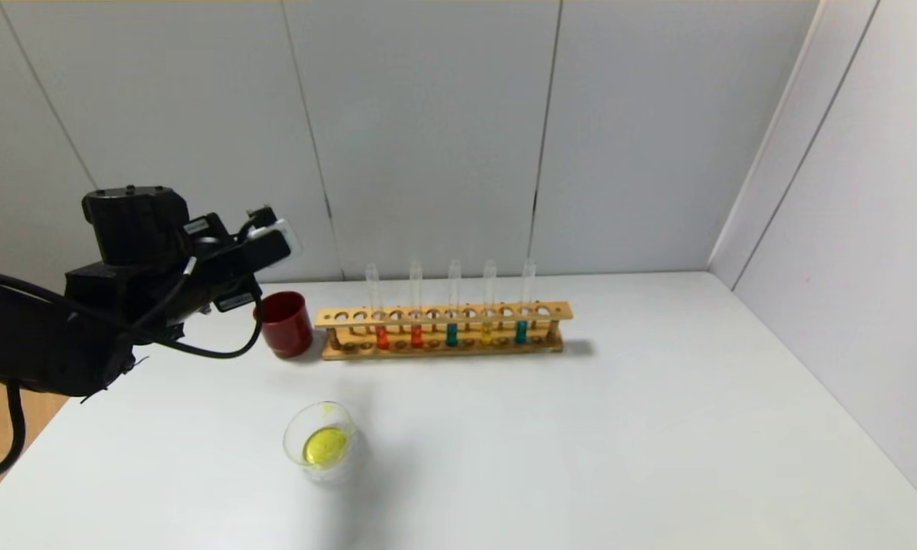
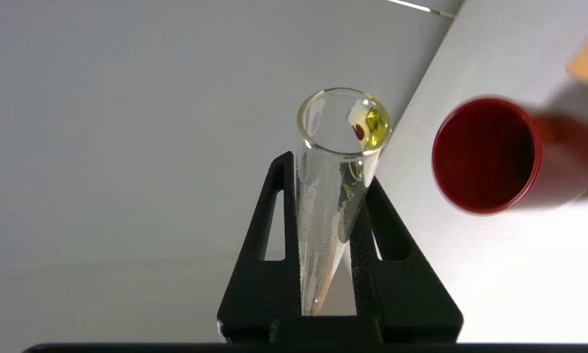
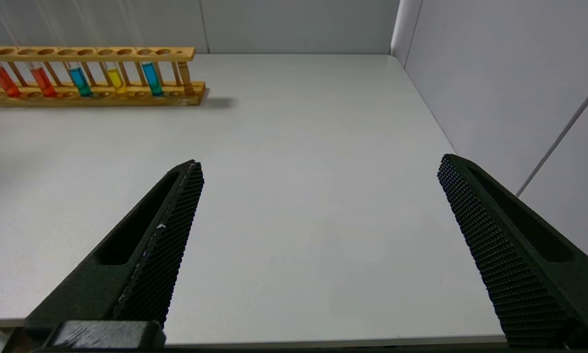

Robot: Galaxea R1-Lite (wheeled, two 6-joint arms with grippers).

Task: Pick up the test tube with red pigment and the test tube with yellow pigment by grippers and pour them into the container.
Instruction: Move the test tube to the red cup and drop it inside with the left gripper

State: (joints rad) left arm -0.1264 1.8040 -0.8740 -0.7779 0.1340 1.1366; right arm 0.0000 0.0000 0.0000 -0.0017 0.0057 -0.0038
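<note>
My left gripper (image 2: 328, 171) is shut on a clear test tube (image 2: 323, 230) that holds only yellow traces near its mouth. In the head view the left gripper (image 1: 275, 238) is raised at the far left, just above the dark red cup (image 1: 285, 324). The container (image 1: 325, 441) stands on the near table with yellow liquid in it. Two red tubes (image 1: 382, 336) (image 1: 416, 334) and a yellow tube (image 1: 487, 333) stand in the wooden rack (image 1: 443, 315). My right gripper (image 3: 319, 162) is open and empty over bare table, outside the head view.
Two teal tubes (image 1: 452, 334) (image 1: 521, 331) also stand in the rack. The red cup shows beside the held tube in the left wrist view (image 2: 487, 154). White walls close the back and right of the table (image 1: 657, 428).
</note>
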